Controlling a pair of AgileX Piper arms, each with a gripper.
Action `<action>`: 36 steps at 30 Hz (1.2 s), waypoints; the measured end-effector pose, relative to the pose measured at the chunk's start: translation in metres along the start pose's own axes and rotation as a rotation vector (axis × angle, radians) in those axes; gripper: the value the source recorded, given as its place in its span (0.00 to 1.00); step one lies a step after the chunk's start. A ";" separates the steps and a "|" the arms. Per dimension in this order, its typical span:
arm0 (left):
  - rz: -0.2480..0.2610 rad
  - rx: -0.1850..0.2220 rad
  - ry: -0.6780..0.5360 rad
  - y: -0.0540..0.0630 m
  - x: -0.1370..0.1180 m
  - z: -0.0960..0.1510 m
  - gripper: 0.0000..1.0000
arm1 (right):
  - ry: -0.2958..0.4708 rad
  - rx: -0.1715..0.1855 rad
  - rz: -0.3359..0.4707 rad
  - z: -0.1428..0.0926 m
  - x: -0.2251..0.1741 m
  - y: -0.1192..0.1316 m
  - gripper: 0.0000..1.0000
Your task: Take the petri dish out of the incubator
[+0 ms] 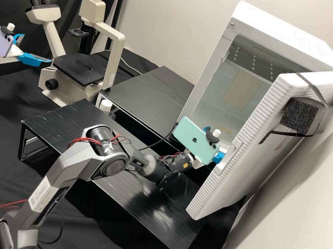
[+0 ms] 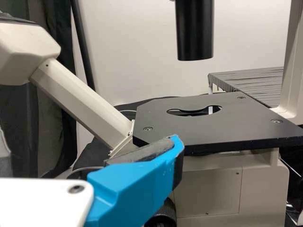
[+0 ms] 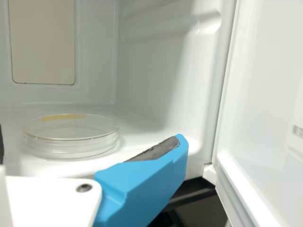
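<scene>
In the high view the right gripper (image 1: 219,158) is at the white incubator's (image 1: 282,39) open front, partly behind the door's edge. The petri dish (image 1: 226,129) shows faintly inside. From the right wrist view, the clear, round, lidded petri dish (image 3: 71,147) with a yellowish mark rests flat on the incubator floor. My right gripper (image 3: 90,144) is open before it, its fingers wide apart and not holding it. Over by the microscope, the left gripper (image 1: 36,48) stands open and holds nothing; in the left wrist view, the left gripper (image 2: 90,145) faces the microscope stage.
The incubator door (image 1: 223,186) is swung open beside the right gripper. A cream microscope (image 1: 113,41) with a black stage (image 1: 79,67) stands at the left. Black racks (image 1: 149,95) lie between, with a white-capped bottle (image 1: 105,106) near the right arm.
</scene>
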 end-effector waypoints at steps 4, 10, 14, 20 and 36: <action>0.000 0.000 0.000 0.000 0.000 0.000 1.00 | 0.003 -0.008 0.007 0.000 0.008 0.001 1.00; 0.000 0.000 0.000 0.000 0.000 0.000 1.00 | -0.002 0.019 -0.004 0.003 0.018 -0.002 1.00; 0.000 0.000 0.000 0.000 0.000 0.000 1.00 | -0.001 0.072 -0.040 0.004 0.022 -0.005 1.00; 0.000 0.000 0.000 0.000 0.000 0.000 1.00 | 0.026 0.110 -0.062 0.001 0.026 -0.006 1.00; 0.000 0.000 0.000 0.000 0.000 0.000 1.00 | 0.000 -0.003 -0.122 0.001 0.038 0.010 1.00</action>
